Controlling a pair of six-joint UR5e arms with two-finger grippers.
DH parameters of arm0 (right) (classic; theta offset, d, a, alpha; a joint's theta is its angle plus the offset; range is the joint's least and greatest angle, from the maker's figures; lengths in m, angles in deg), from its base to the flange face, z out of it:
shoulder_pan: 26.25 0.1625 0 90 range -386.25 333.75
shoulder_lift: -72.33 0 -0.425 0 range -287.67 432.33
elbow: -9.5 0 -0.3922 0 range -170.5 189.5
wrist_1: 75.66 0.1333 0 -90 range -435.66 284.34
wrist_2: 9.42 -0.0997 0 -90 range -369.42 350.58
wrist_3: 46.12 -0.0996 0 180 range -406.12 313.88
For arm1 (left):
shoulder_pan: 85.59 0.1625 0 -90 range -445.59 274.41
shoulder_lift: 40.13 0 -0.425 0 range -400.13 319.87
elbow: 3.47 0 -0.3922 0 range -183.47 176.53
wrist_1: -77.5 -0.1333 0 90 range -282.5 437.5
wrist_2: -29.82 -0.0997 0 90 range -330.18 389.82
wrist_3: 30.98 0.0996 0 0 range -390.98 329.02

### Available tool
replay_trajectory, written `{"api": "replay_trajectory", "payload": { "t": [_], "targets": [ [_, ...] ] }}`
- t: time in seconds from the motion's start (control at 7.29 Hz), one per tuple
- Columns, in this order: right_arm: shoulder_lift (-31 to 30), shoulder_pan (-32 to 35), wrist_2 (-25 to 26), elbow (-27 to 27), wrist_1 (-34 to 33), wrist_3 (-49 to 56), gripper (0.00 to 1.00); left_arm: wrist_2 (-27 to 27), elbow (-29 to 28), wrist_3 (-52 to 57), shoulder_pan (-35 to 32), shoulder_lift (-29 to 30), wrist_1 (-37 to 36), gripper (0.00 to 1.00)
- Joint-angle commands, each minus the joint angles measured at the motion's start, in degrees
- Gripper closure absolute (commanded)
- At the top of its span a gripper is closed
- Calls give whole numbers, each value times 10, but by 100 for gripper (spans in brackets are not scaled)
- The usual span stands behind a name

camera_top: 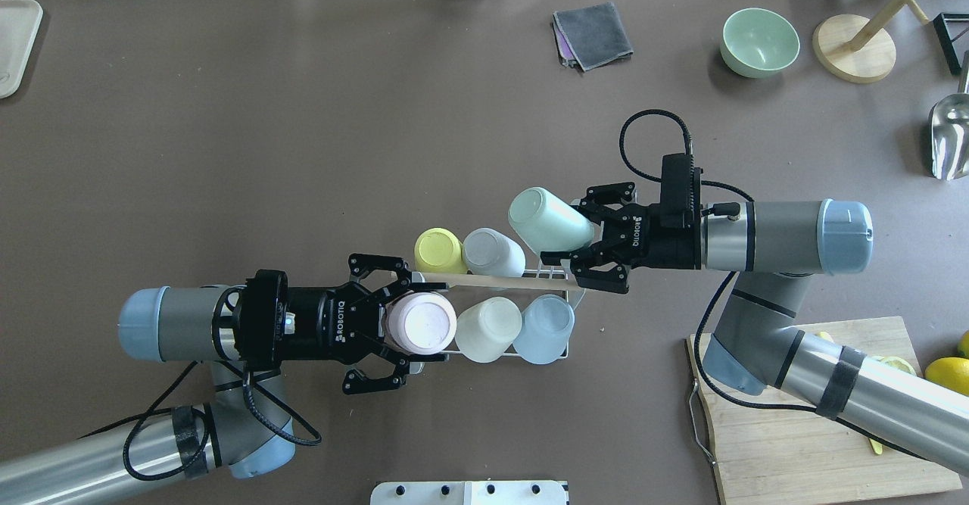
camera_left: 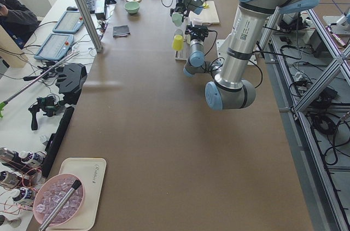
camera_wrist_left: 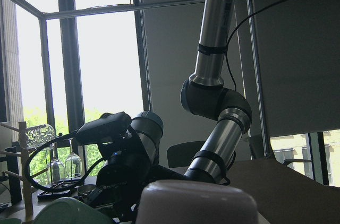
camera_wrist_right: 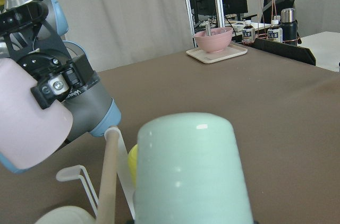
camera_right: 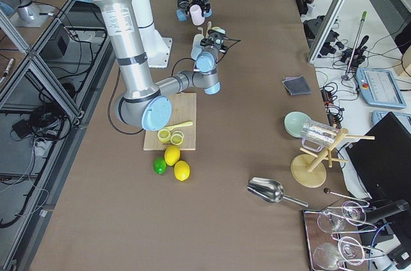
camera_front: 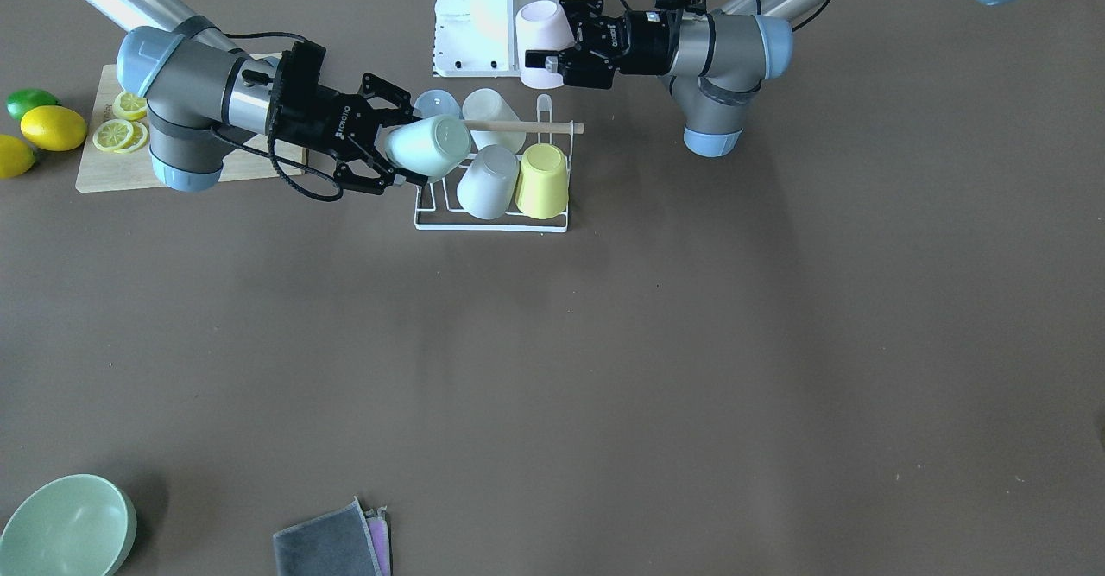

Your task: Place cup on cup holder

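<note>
Two grippers each clamp a cup by its side: the left gripper (camera_top: pixel 409 325) on the upside-down pink cup (camera_top: pixel 421 322), the right gripper (camera_top: pixel 577 244) on the mint cup (camera_top: pixel 546 219). Both cups hang, only the mint one tilted, over opposite ends of the cup holder (camera_top: pixel 500 282), probably so their mouths can meet its free prongs.

You have the white wire cup holder (camera_top: pixel 500 282) upright, four cups (camera_top: pixel 488 328) on it; mint cup (camera_top: pixel 549 221) tilted at one end, pink cup (camera_top: pixel 421 323) at the other.
</note>
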Motion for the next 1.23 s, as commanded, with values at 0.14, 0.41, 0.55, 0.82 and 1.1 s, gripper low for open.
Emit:
{"api": "replay_trajectory", "payload": {
  "t": [0.14, 0.41, 0.55, 0.82, 1.1],
  "targets": [
    [3, 0, 2, 1, -3, -1, 16, -10, -27, 61, 10, 3, 41, 44],
    [2, 1, 1, 1, -2, -1, 1, -12, -36, 60, 10, 7, 41, 44],
    [3, 2, 1, 1, -3, -1, 1, -12, -47, 58, 10, 11, 40, 44],
    [2, 20, -10, 4, -1, -5, 1, -12, -48, 55, 14, 11, 38, 44],
    [3, 59, -72, 9, -24, -6, 1, -12, -52, 55, 16, 10, 38, 44]
  ]
}}
